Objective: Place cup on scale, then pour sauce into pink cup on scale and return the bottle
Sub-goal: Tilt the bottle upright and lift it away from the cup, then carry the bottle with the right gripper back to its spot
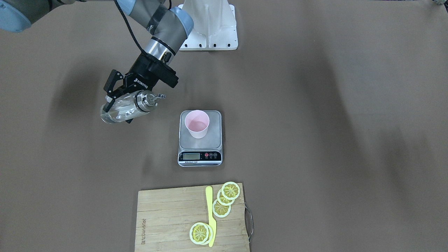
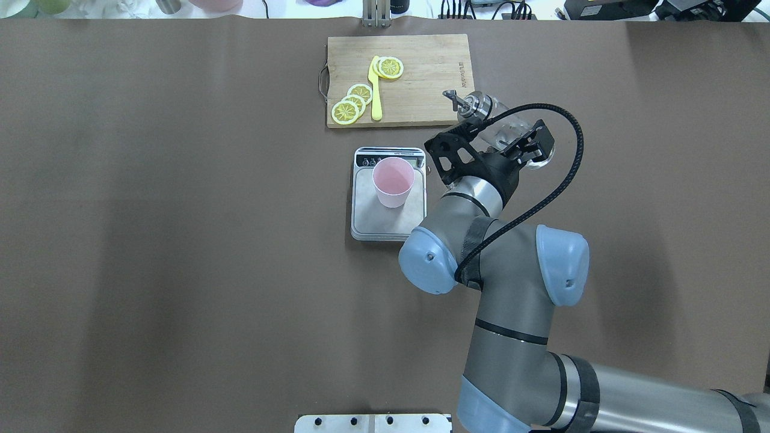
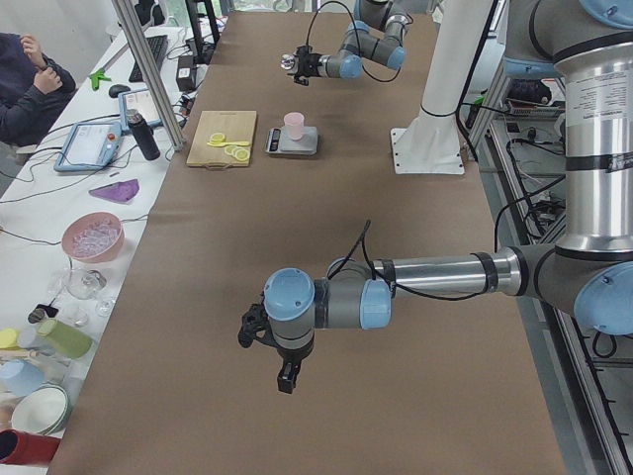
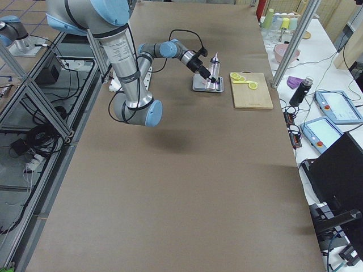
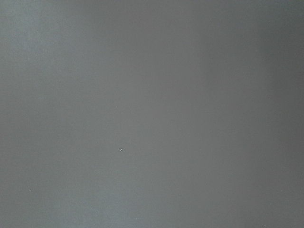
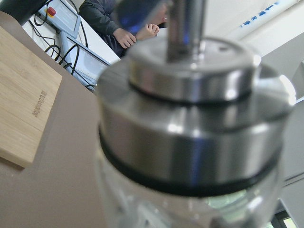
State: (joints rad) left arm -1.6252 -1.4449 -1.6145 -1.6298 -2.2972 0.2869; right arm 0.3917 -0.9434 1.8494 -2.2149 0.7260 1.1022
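Right gripper [image 1: 119, 106] clamps glass bottle [image 1: 113, 113], tilted, spout short of pink cup [image 1: 197, 123] standing on scale [image 1: 215, 138]. Pour step apparently in hand; next move needs spout over rim. Left gripper [image 3: 285, 374] well apart, empty; whether open or closed cannot be told.

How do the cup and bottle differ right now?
The cup stands upright on the scale; the bottle is tilted, held aloft in the right gripper. The cup is opaque pink; the bottle is clear glass with a silver spout cap. The cup is open-topped; the bottle is capped. Both are small containers.
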